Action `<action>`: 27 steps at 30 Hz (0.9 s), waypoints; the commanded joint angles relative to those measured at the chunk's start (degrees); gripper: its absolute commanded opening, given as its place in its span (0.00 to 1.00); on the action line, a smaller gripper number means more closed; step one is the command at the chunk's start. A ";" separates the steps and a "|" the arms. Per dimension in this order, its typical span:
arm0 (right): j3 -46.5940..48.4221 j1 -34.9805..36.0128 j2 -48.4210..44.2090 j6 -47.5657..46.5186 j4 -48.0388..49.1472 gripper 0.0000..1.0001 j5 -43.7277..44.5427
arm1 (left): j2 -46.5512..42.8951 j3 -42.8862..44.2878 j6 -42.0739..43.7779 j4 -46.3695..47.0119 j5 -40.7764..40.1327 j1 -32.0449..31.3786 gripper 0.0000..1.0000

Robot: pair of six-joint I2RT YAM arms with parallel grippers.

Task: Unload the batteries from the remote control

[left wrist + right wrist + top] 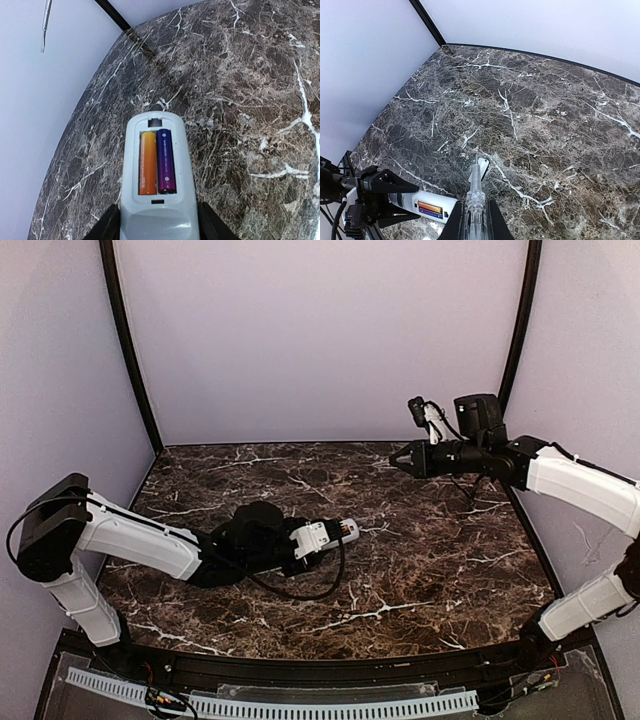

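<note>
My left gripper (305, 540) is shut on the white remote control (338, 532) and holds it low over the table. In the left wrist view the gripper (158, 232) holds the remote (156, 212) with its back up and the compartment open. An orange battery (148, 162) and a purple battery (166, 161) lie side by side inside. My right gripper (398, 458) is raised at the back right, well apart from the remote. In its wrist view the gripper (476, 222) is shut on a clear pointed plastic tool (476, 187). The remote (422, 202) shows there too.
A small flat white cover piece (483, 166) lies on the dark marble table (430, 560) just beyond the tool's tip. Pale walls and black corner posts (130, 350) enclose the table on three sides. A black cable (320, 590) loops beside the left gripper.
</note>
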 commanded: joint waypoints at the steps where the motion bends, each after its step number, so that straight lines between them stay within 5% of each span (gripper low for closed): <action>1: -2.08 -0.33 -0.81 -0.58 3.18 0.00 -0.24 | -4.13 3.35 3.20 -9.78 -4.06 0.71 0.00; 16: -5.08 -0.31 -4.64 -1.72 3.82 0.00 1.06 | -10.81 4.03 3.00 -11.55 -5.37 5.66 0.00; 27: -3.29 -0.25 -6.23 -4.51 6.19 0.00 -7.48 | -13.66 0.89 3.29 -7.95 -8.57 6.06 0.00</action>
